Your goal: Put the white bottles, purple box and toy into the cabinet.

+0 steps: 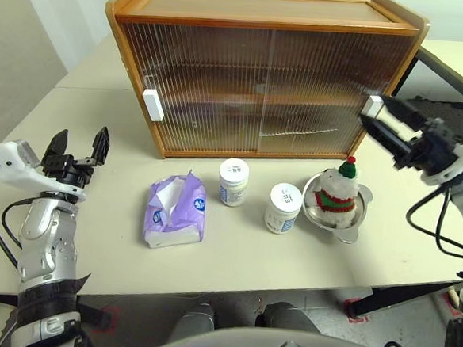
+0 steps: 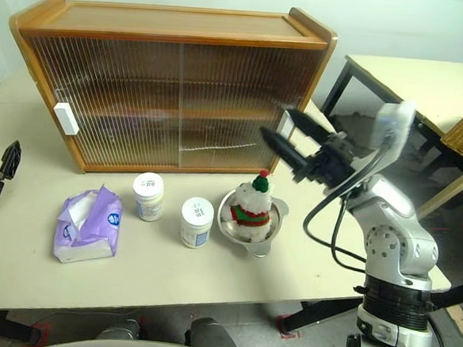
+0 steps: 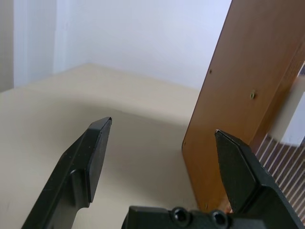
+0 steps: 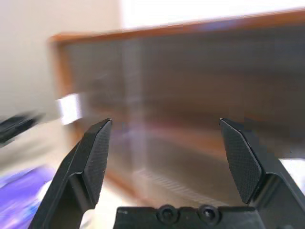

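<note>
Two grippers: left gripper [image 1: 78,148] and right gripper [image 2: 284,142] are spread wide, nothing gripped.
Cabinet [image 1: 262,72]: doors are shut; access is judged to be required first.
Right gripper position: raised beside the right door handle [image 1: 372,106], likely for sliding.
Items: purple box [image 1: 175,210], white bottles [image 1: 233,181] [image 1: 283,208] and toy [image 1: 339,193], seated in a steel bowl [image 1: 356,221], are lined up before the cabinet.
</note>
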